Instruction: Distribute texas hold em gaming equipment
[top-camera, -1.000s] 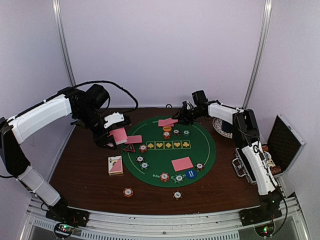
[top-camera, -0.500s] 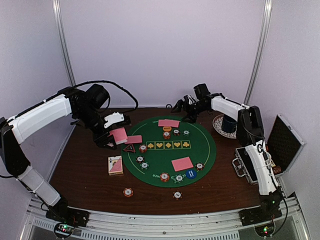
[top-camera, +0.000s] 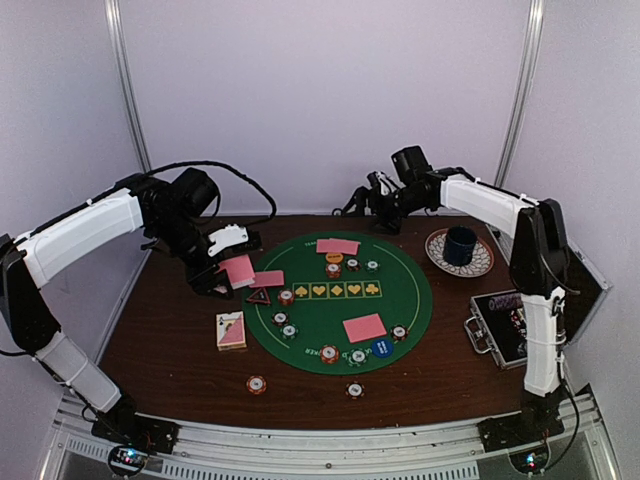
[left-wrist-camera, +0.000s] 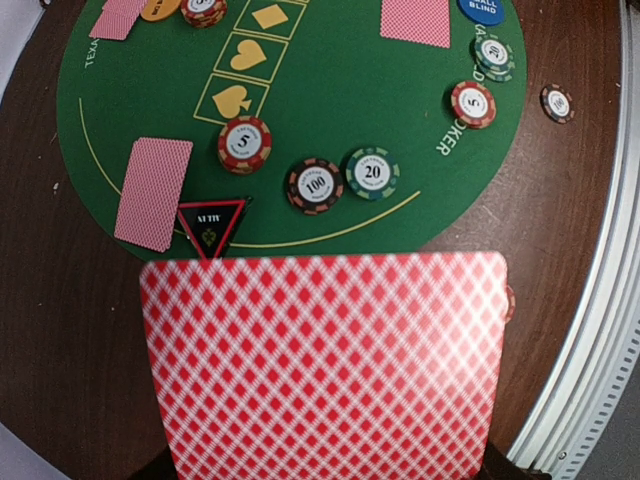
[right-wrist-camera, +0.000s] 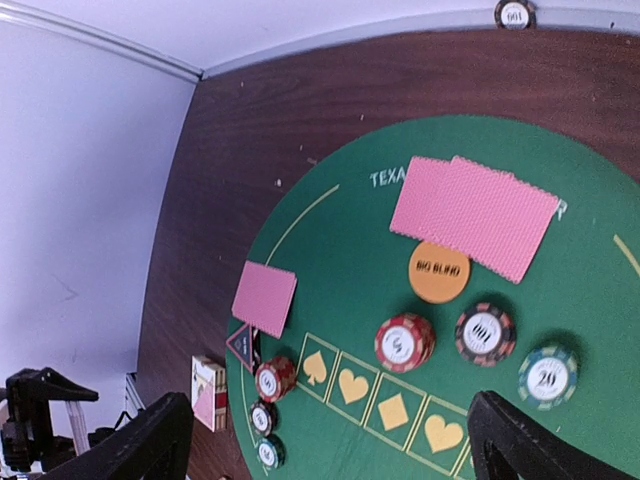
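Observation:
The round green mat (top-camera: 340, 300) holds the texas hold em gaming equipment. My left gripper (top-camera: 222, 265) hovers over the mat's left edge, shut on a deck of pink-backed playing cards (left-wrist-camera: 325, 365) that hides its fingers. Below it lie a single card (left-wrist-camera: 153, 192), the red-edged triangle marker (left-wrist-camera: 211, 226) and striped chips (left-wrist-camera: 244, 145). My right gripper (right-wrist-camera: 335, 440) hangs open and empty above the mat's far side. Beneath it are two overlapping cards (right-wrist-camera: 475, 215), the orange button (right-wrist-camera: 439, 272) and chips (right-wrist-camera: 404, 341). Another card (top-camera: 364, 327) and the blue button (top-camera: 380, 347) sit near the front.
A card box (top-camera: 231, 330) lies on the brown table left of the mat. Two chips (top-camera: 257, 384) rest on the table in front of the mat. A blue mug (top-camera: 460, 245) stands on a patterned plate (top-camera: 482, 264) at the back right, with an open black case (top-camera: 505, 325) nearer.
My right gripper opened, let go of a card on the far pair, then rose and drew back toward the rear wall. The left arm and its deck have not moved.

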